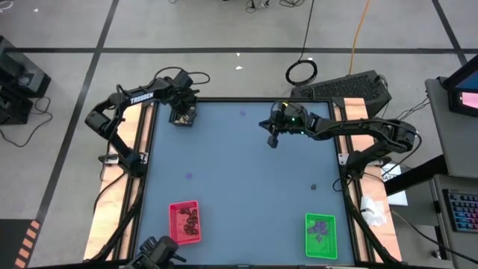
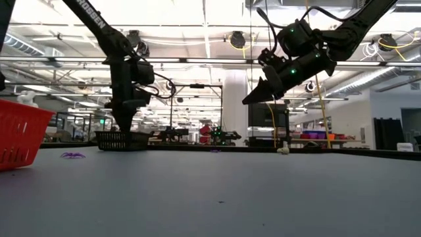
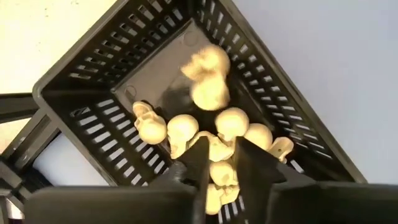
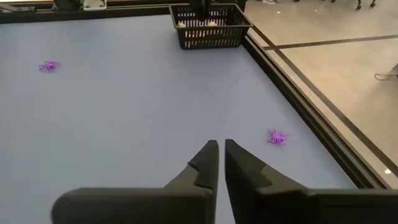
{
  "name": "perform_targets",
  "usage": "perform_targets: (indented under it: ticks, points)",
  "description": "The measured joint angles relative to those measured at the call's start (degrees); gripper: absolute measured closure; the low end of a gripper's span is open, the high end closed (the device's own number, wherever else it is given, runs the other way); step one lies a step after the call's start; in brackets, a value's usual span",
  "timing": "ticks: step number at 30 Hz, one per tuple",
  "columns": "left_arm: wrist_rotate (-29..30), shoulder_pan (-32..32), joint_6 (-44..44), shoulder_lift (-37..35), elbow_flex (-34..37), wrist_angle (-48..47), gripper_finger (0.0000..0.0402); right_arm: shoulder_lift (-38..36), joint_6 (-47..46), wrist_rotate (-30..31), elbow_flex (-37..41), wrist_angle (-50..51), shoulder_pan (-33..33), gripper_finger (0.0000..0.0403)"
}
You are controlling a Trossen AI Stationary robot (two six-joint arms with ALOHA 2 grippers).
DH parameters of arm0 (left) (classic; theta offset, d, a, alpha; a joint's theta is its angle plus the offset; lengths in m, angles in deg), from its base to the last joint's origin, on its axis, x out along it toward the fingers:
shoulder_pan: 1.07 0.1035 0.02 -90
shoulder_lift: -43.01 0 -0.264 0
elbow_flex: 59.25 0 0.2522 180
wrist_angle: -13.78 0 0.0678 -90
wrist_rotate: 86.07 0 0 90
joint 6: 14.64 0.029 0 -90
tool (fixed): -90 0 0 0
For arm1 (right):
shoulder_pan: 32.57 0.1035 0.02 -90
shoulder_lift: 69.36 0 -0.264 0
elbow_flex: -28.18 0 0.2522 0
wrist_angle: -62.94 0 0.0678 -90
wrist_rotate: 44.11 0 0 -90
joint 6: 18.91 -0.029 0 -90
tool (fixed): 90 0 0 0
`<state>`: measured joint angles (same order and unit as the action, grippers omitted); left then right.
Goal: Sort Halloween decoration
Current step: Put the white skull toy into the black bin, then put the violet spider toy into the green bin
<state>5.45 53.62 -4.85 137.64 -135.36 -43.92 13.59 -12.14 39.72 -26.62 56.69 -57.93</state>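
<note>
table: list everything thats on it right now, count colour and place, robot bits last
black tray: one, black mesh, far left corner of the table.
cream-white lumps: several, cream, piled inside the black tray.
red tray: one, red, near left, holding dark trinkets.
green tray: one, green, near right, holding purple bits.
loose purple bits: two, purple, flat on the table, apart from each other.
small dark lump: one, on the table's right side.
left gripper: over the black tray, fingers slightly apart.
right gripper: raised above the far middle of the table, shut, holding nothing.

Grey tiled floor (image 1: pixel 67 30) with dark seams, bright ceiling lights (image 2: pixel 217 16), white column (image 2: pixel 233 105)
</note>
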Motion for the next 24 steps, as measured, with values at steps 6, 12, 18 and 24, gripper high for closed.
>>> perform_targets:
  ticks: [6,12,18,24]
  points:
    - [3.2,-1.2,1.5,-1.2,0.0,1.4,0.0296,0.0,0.8,0.0,-0.9,0.3,0.0,0.0347]
    - [4.7,-4.6,1.1,-6.6,0.0,4.8,0.0336,-0.1,1.1,0.1,-4.3,7.3,0.0,0.0316]
    - [4.1,-11.9,2.2,-13.5,0.0,4.1,0.0379,-2.2,0.8,0.2,-5.2,12.9,1.7,0.0313]
    - [1.7,-25.5,3.0,-17.8,0.0,2.0,0.0395,-2.9,1.2,0.3,-5.2,13.8,7.0,0.0371]
